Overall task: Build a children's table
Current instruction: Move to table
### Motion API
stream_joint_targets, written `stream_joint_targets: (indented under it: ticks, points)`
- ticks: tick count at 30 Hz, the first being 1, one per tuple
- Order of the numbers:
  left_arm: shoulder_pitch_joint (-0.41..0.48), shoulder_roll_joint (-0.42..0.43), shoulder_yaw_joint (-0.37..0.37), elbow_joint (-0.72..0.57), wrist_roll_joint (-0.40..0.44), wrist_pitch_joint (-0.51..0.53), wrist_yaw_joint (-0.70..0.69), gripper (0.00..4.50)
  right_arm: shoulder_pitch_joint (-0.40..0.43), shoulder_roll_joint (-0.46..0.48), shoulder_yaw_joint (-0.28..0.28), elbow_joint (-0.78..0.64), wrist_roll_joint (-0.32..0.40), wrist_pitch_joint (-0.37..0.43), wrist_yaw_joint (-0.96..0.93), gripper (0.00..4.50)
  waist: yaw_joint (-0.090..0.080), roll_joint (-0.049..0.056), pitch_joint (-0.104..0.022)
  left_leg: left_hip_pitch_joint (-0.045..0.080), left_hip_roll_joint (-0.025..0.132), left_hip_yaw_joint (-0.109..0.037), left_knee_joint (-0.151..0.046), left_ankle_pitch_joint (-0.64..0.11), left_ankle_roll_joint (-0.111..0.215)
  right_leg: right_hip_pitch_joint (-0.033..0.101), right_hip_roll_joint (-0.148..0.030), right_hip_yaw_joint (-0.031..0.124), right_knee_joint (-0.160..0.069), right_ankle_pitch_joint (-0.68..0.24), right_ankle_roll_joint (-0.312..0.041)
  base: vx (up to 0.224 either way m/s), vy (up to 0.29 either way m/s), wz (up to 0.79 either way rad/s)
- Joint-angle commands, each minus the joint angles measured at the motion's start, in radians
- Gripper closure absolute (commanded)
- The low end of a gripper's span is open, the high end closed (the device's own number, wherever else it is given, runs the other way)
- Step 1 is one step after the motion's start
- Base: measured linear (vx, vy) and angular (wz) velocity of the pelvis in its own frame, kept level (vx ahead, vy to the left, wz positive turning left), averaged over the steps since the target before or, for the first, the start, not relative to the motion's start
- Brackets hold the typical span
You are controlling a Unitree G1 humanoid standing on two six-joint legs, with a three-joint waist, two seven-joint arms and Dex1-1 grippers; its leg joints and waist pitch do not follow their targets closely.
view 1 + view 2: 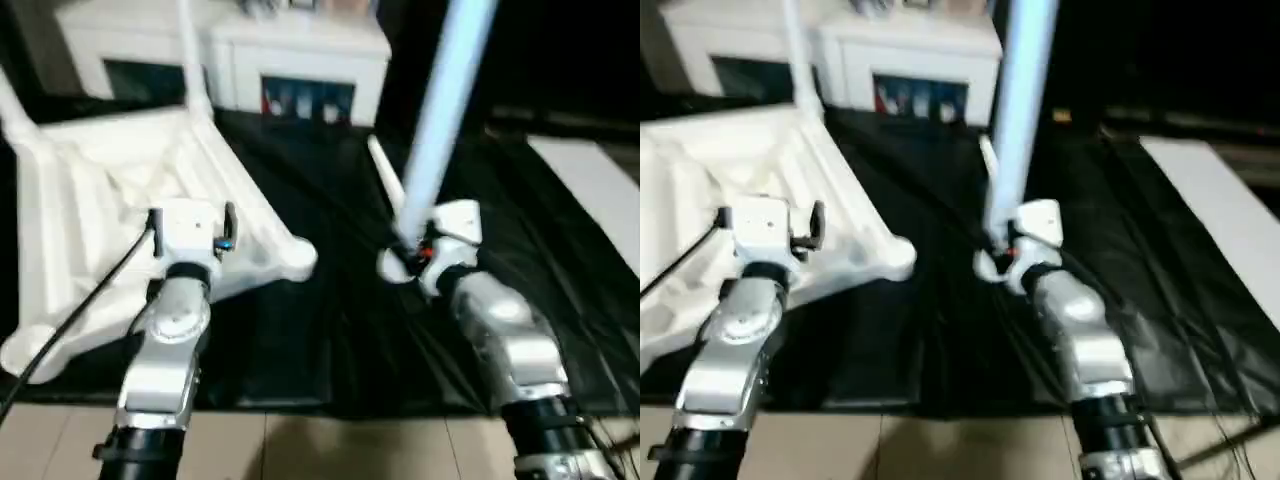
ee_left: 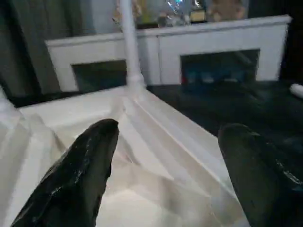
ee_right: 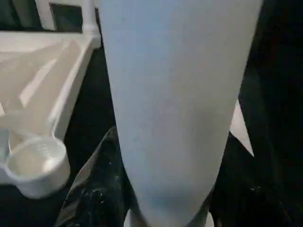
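Note:
The children's table top (image 1: 90,190) lies upside down on the black mat at the left, ribbed underside up. One white leg (image 1: 187,50) stands in its far corner socket, and another (image 1: 12,105) rises at the far left corner. The near right corner socket (image 1: 297,258) is empty. My left gripper (image 1: 190,225) hovers open just over the top's near edge, its fingers (image 2: 85,165) holding nothing. My right gripper (image 1: 408,258) is shut on the thick end of a long white leg (image 1: 440,110), held nearly upright to the right of the empty socket (image 3: 35,163). A further leg (image 1: 385,178) lies on the mat behind it.
A white cabinet with glass doors (image 1: 300,60) stands at the back. The black mat (image 1: 330,330) covers the floor under the work, and a white board (image 1: 600,190) lies at its right. Pale floor tiles (image 1: 330,445) run along the near edge.

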Motion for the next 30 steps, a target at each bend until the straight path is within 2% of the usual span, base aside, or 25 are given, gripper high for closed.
stream_joint_targets:
  ticks: [1,2,3,5,6,7,9,10,11,12,13,14,16,17,18,19,20,21,22,23,24,26,28,29,30]
  points:
    - [0.004,0.009,0.019,-0.004,0.01,0.005,0.002,0.69,-0.018,0.008,0.03,-0.016,-0.002,0.007,0.022,2.62,0.001,0.033,-0.026,-0.08,0.042,-0.025,-0.112,-0.033,0.113,0.116,-0.1,-0.027,-0.133,-0.428,-0.166,0.089,0.09,0.3]
    - [0.004,0.009,0.023,-0.004,0.013,0.005,-0.001,0.69,-0.016,0.007,0.041,-0.018,-0.006,0.0,0.026,2.62,-0.036,0.054,-0.046,-0.007,0.022,-0.085,-0.146,-0.152,0.163,0.104,-0.016,-0.068,-0.09,-0.346,-0.135,0.089,0.09,0.3]
    - [0.004,0.008,0.025,-0.004,0.015,0.005,-0.002,0.69,-0.012,0.01,0.044,-0.021,-0.002,-0.001,0.027,2.62,-0.045,0.062,-0.05,0.039,0.023,-0.117,-0.154,-0.141,0.21,0.08,0.008,-0.07,-0.068,-0.293,-0.135,0.137,0.078,0.48]
    - [0.003,0.008,0.026,-0.004,0.016,0.005,-0.002,0.69,-0.01,0.011,0.044,-0.022,0.001,-0.002,0.027,2.62,-0.062,0.056,-0.051,0.138,0.06,-0.224,-0.156,-0.174,0.389,-0.029,0.035,-0.026,0.039,-0.222,-0.095,0.144,0.053,0.64]
    - [0.003,0.008,0.026,-0.004,0.016,0.005,-0.002,0.69,-0.009,0.011,0.044,-0.022,0.001,-0.003,0.027,2.62,-0.072,0.043,-0.052,0.141,0.07,-0.252,-0.157,-0.119,0.449,-0.052,0.031,-0.005,0.064,-0.206,-0.067,0.118,0.038,0.66]
    - [0.003,0.011,0.022,-0.004,0.017,0.006,-0.005,0.69,-0.007,0.018,0.032,-0.022,0.01,-0.001,0.016,2.62,-0.07,0.045,-0.05,0.174,0.107,-0.207,-0.129,-0.046,0.442,-0.113,0.004,0.044,0.082,-0.151,-0.025,0.116,-0.007,0.5]
    - [0.003,0.014,0.018,-0.004,0.016,0.007,-0.009,0.69,-0.007,0.023,0.024,-0.02,0.011,-0.001,0.009,2.62,-0.057,0.017,-0.042,0.113,0.082,-0.158,-0.158,-0.054,0.384,-0.095,-0.012,0.075,0.07,-0.033,-0.006,0.101,-0.024,0.35]
    - [0.003,0.016,0.015,-0.004,0.015,0.006,-0.011,0.69,-0.008,0.024,0.022,-0.018,0.011,-0.002,0.009,2.62,-0.046,-0.014,-0.035,0.078,0.022,-0.106,-0.15,-0.152,0.291,-0.042,-0.046,0.119,-0.03,-0.021,-0.028,0.076,-0.084,0.17]
    - [0.002,0.017,0.014,-0.004,0.013,0.007,-0.014,0.69,-0.008,0.023,0.021,-0.018,0.01,-0.003,0.011,2.62,-0.005,-0.037,-0.032,0.037,-0.052,-0.024,-0.037,-0.181,0.19,0.03,-0.146,0.221,-0.132,-0.258,-0.119,0.131,-0.093,0.16]
    - [0.002,0.017,0.012,-0.004,0.012,0.007,-0.016,0.69,-0.009,0.023,0.02,-0.018,0.01,-0.003,0.012,2.62,0.02,-0.042,-0.043,-0.026,-0.024,-0.03,0.041,-0.079,0.099,0.105,-0.19,0.257,-0.145,-0.44,-0.203,0.103,-0.07,0.16]
    - [0.002,0.017,0.012,-0.004,0.012,0.007,-0.016,0.69,-0.009,0.023,0.02,-0.018,0.01,-0.003,0.012,2.62,0.029,-0.041,-0.044,-0.045,-0.02,-0.032,0.046,-0.038,0.063,0.116,-0.179,0.25,-0.137,-0.432,-0.225,0.101,-0.02,-0.01]
    - [0.002,0.019,0.004,-0.002,0.004,0.004,-0.034,0.69,-0.004,0.024,0.012,-0.024,0.014,0.0,0.012,2.62,0.033,-0.031,-0.04,-0.059,-0.015,-0.029,0.034,0.019,0.022,0.118,-0.142,0.223,-0.125,-0.325,-0.288,0.0,0.0,0.0]
    - [0.002,0.021,-0.002,0.0,0.0,0.0,-0.051,0.69,0.001,0.025,0.006,-0.03,0.018,0.002,0.007,2.62,0.029,0.003,-0.036,-0.032,0.013,-0.016,-0.058,0.088,0.01,0.09,-0.073,0.145,-0.118,-0.237,-0.326,0.087,0.024,0.04]
    - [0.002,0.022,-0.005,0.002,-0.003,-0.003,-0.062,0.69,0.005,0.026,0.002,-0.033,0.021,0.003,0.002,2.62,0.015,0.053,-0.042,0.027,0.059,-0.029,-0.142,0.043,0.021,0.049,-0.008,0.073,-0.084,-0.198,-0.252,0.092,0.055,0.07]
    - [0.003,0.022,-0.007,0.003,-0.004,-0.001,-0.074,0.69,0.012,0.025,-0.002,-0.041,0.027,0.01,0.0,2.62,-0.018,0.057,-0.047,0.069,0.094,-0.067,-0.157,0.007,0.067,0.007,0.025,0.049,-0.028,-0.153,-0.218,0.126,0.101,0.05]
    - [0.003,0.022,-0.008,0.003,-0.004,0.0,-0.077,0.69,0.013,0.025,-0.002,-0.043,0.029,0.012,0.0,2.62,-0.043,0.065,-0.073,0.195,0.188,-0.079,-0.157,-0.12,-0.035,-0.087,0.009,0.056,0.049,-0.135,-0.137,0.13,0.085,-0.24]
    - [0.004,0.02,-0.008,0.003,-0.008,0.0,-0.084,0.69,0.019,0.024,-0.004,-0.05,0.031,0.015,-0.002,2.62,-0.029,0.067,-0.054,0.171,0.199,-0.068,-0.17,-0.156,-0.061,-0.094,0.003,0.054,0.072,-0.113,-0.097,0.13,0.085,-0.24]
    - [0.007,0.018,-0.008,0.002,-0.015,0.0,-0.092,0.69,0.025,0.023,-0.006,-0.061,0.033,0.017,-0.005,2.62,-0.019,0.042,-0.044,0.166,0.204,0.002,-0.196,-0.228,-0.071,-0.114,-0.022,0.04,0.073,-0.013,-0.064,0.108,0.063,-0.45]
    - [0.009,0.017,-0.009,0.001,-0.02,0.0,-0.097,0.69,0.029,0.023,-0.008,-0.067,0.034,0.02,-0.008,2.62,-0.019,0.031,-0.039,0.151,0.189,0.011,-0.204,-0.258,-0.05,-0.102,-0.031,0.037,0.063,0.018,-0.073,0.072,0.014,-0.41]
    - [0.015,0.02,-0.014,0.0,-0.025,-0.007,-0.11,0.69,0.035,0.019,-0.006,-0.082,0.033,0.022,-0.007,2.62,-0.011,0.007,-0.036,0.09,0.078,0.044,-0.171,-0.317,0.04,-0.037,-0.06,0.075,-0.038,0.048,-0.083,0.072,0.014,-0.41]
    - [0.019,0.024,-0.019,-0.001,-0.028,-0.011,-0.117,0.69,0.039,0.017,-0.006,-0.092,0.032,0.024,-0.004,2.62,0.015,-0.016,-0.044,0.044,0.005,0.08,-0.085,-0.27,0.06,0.037,-0.114,0.152,-0.102,-0.2,-0.155,0.078,-0.043,-0.12]
    - [0.028,0.032,-0.027,-0.008,-0.043,-0.026,-0.149,0.69,0.046,0.009,-0.001,-0.105,0.024,0.027,0.007,2.62,0.05,-0.019,-0.066,-0.046,0.023,0.029,0.008,-0.025,0.062,0.127,-0.189,0.21,-0.126,-0.281,-0.273,0.119,-0.039,0.05]
    - [0.042,0.039,-0.028,-0.023,-0.106,-0.045,-0.228,0.69,0.052,-0.004,0.005,-0.116,0.021,0.031,0.029,2.62,0.041,-0.001,-0.069,-0.082,0.044,0.008,-0.038,0.175,0.033,0.112,-0.128,0.15,-0.064,0.071,-0.332,0.102,-0.005,-0.06]
    - [0.049,0.05,-0.031,-0.032,-0.147,-0.033,-0.287,0.69,0.053,-0.013,0.008,-0.12,0.022,0.032,0.043,2.62,0.022,0.035,-0.072,-0.024,0.058,0.013,-0.104,0.351,0.023,0.048,-0.04,0.067,-0.019,0.248,-0.279,0.076,0.001,-0.07]
    - [0.058,0.065,-0.039,-0.043,-0.187,-0.027,-0.351,0.69,0.052,-0.022,0.01,-0.121,0.026,0.034,0.059,2.62,0.004,0.041,-0.069,-0.007,0.067,-0.006,-0.098,0.425,0.062,0.01,-0.003,0.055,0.011,0.293,-0.236,0.069,0.007,-0.07]
